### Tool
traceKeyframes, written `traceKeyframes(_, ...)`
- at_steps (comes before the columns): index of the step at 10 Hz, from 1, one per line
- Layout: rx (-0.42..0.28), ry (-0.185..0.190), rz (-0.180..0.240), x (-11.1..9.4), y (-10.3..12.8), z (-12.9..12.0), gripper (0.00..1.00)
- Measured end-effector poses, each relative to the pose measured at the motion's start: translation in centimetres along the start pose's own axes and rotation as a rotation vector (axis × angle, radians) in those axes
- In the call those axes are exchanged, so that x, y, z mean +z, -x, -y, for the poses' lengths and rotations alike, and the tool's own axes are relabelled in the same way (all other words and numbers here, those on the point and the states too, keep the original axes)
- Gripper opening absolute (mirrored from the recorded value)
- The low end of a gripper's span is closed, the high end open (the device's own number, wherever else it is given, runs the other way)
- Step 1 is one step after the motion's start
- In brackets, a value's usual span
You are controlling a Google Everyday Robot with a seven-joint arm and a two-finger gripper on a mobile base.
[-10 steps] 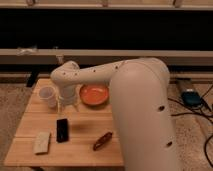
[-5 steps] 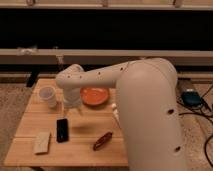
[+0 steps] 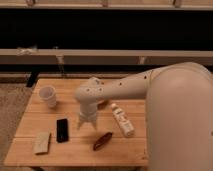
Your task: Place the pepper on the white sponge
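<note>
We're seeing gripper (image 3: 87, 125) hanging mid-frame over table (image 3: 75, 156), pointing down, claw spread wide, gripping nothing. Pepper (image 3: 102, 140) lying lower centre, just below-right of gripper, not touching it. White sponge (image 3: 42, 142) sitting lower left, well apart from pepper. Black rectangle (image 3: 62, 130) lying between them. Cup (image 3: 48, 96) standing upper left. Bottle (image 3: 122, 120) lying right of gripper.
</note>
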Motion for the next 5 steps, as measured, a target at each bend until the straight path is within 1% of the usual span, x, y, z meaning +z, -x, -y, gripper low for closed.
traceKeyframes(3, 0.13, 0.001, -0.003, 1.0, -2.8, 4.3, 0.65)
traceKeyframes(4, 0.177, 0.003, -0.008, 1.5, -3.7, 5.4, 0.65)
traceKeyframes(5, 0.2, 0.004, -0.011, 1.8, -4.0, 5.9, 0.65)
